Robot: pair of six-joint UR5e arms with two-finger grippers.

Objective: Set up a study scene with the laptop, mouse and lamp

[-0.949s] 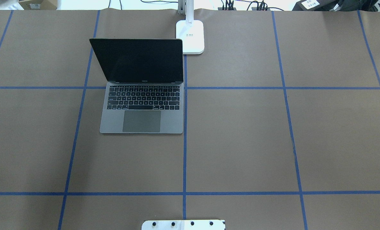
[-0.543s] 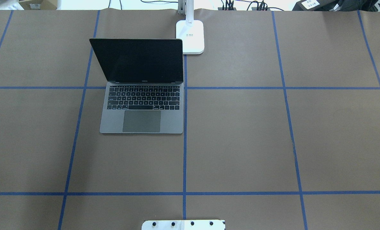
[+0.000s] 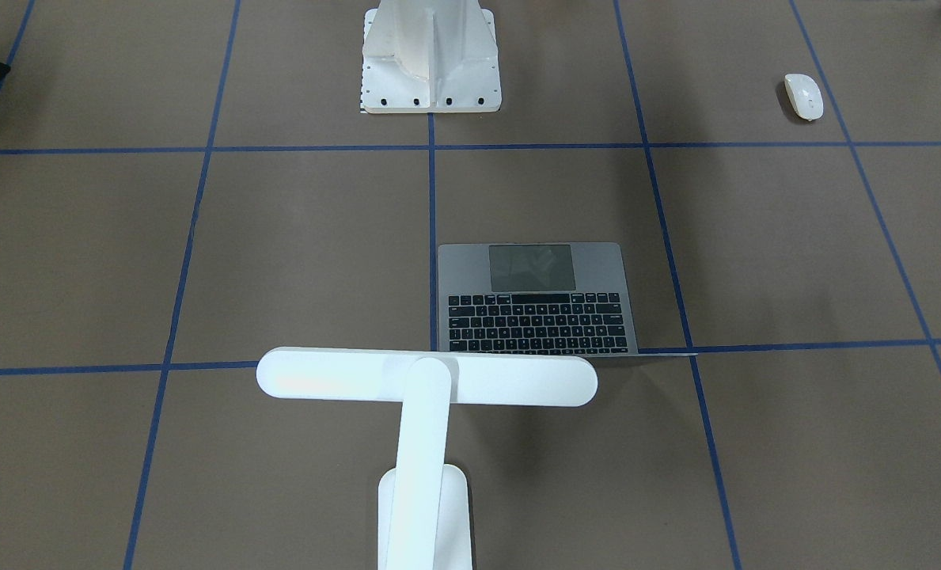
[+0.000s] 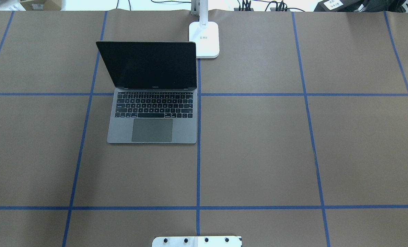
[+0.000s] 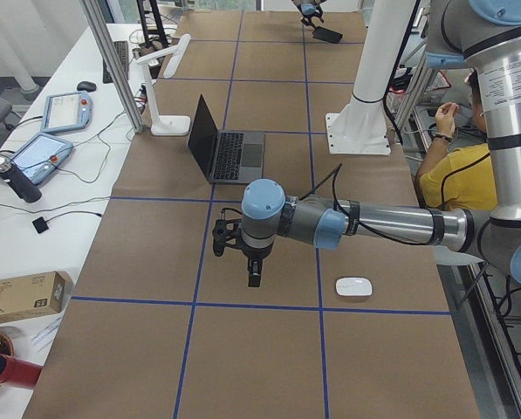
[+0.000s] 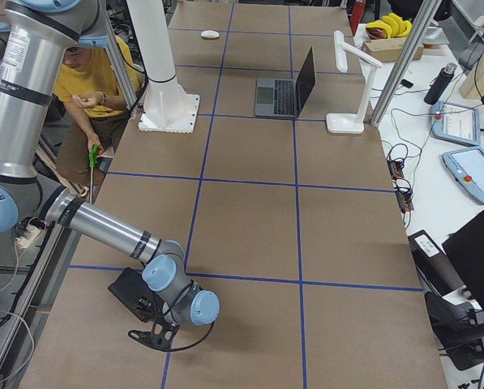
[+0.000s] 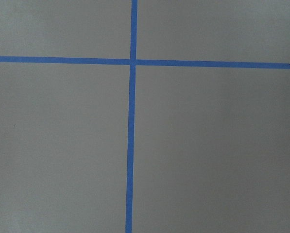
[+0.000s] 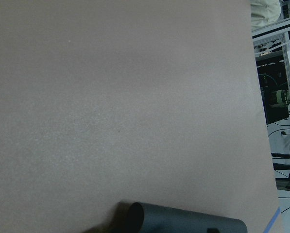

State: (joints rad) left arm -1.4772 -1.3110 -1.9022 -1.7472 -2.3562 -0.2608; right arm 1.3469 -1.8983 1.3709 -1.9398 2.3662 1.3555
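The grey laptop (image 4: 152, 115) stands open left of the table's centre line, its dark screen facing the robot. Right behind it stands the white lamp (image 3: 426, 378), with its base (image 4: 204, 39) at the far edge. The white mouse (image 3: 804, 96) lies on the robot's left side, near its edge of the table. In the exterior left view my left gripper (image 5: 254, 279) hangs over the paper, beside the mouse (image 5: 353, 286) and apart from it. My right gripper (image 6: 147, 335) is low at the table's right end. I cannot tell whether either is open or shut.
The white ribbed pedestal (image 3: 430, 63) stands mid-table at the robot's edge. A curled black pad (image 6: 128, 293) lies at my right gripper. A person in a yellow shirt (image 5: 456, 170) sits behind the robot. A side bench with tablets (image 5: 42, 153) runs along the far edge.
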